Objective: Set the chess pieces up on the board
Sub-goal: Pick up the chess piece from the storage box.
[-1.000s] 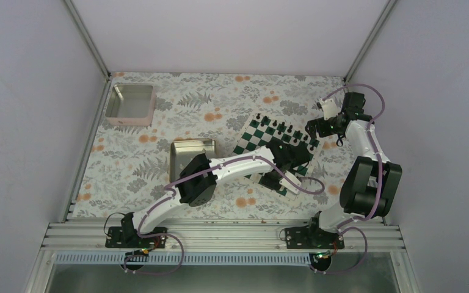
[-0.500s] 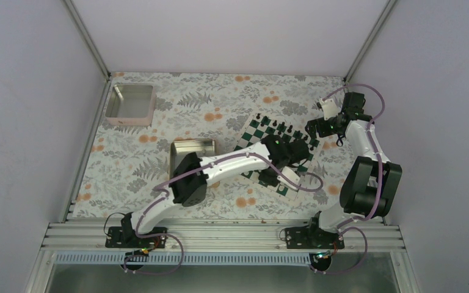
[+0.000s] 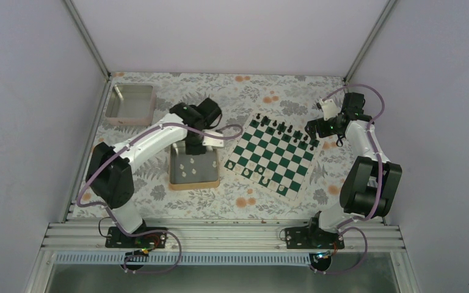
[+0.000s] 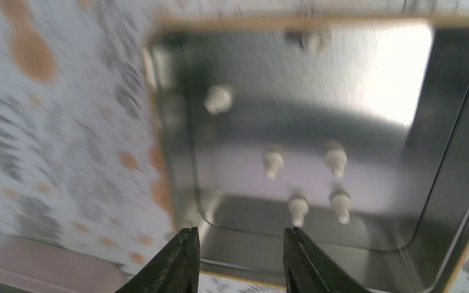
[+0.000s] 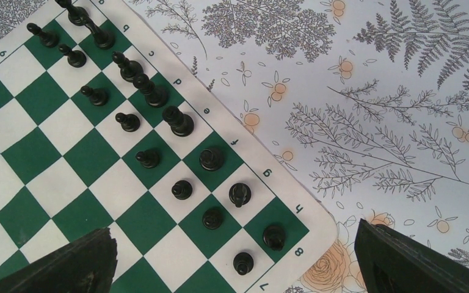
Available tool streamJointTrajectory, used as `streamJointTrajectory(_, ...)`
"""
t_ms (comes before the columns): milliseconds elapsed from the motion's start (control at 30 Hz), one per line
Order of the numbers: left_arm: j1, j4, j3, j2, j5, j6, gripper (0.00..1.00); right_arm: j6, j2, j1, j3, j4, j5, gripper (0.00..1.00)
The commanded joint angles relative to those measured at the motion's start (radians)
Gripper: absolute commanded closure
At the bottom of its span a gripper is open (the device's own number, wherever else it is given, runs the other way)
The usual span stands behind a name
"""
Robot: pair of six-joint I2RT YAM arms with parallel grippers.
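Left pincer point(image 4: 239, 268): jaws apart, nothing held, poised over the far wall of the tin point(image 4: 159, 122). Inside the tin lie the white pieces point(image 4: 336, 160): four clustered just ahead of the jaws, one apart toward the far wall, one more at the right wall. The wrist view is blurred. The four nearest appear to stand upright with long axis vertical and heads up, but this cannot be confirmed, and the attitude of the outlying two cannot be told. Judgement on handling: each piece is very small, light and rigid, probably smooth and slippery, easily toppled or flicked aside on the metal floor. Recommended hold is from above, jaws closing across the body just below the head, taking one piece clear of its neighbours. The tin stands on the table point(image 3: 250, 91), just beside the left edge of the board point(image 3: 273, 155). The black pieces point(image 5: 177, 121) stand upright in two rows along the far edge of the board. Right pincer point(image 5: 233, 244): jaws wide apart, empty, above that far corner.
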Motion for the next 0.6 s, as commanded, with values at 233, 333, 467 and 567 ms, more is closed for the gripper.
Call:
streamJointTrajectory(233, 0.087, 0.218, -0.185, -0.044, 0.175, 0.021, 0.65, -0.01, 0.003, -0.012, 0.007, -0.006, -0.024, 0.0)
streamJointTrajectory(333, 0.086, 0.235, -0.172, -0.009, 0.223, 0.041, 0.65, -0.016, 0.008, -0.011, 0.008, -0.008, -0.031, 0.0)
streamJointTrajectory(467, 0.086, 0.266, -0.173, 0.052, 0.253, 0.06, 0.65, -0.012, 0.017, -0.011, 0.012, -0.007, -0.019, 0.0)
streamJointTrajectory(567, 0.086, 0.32, -0.207, 0.072, 0.26, 0.065, 0.65, -0.01, 0.02, -0.011, 0.008, -0.004, -0.009, 0.0)
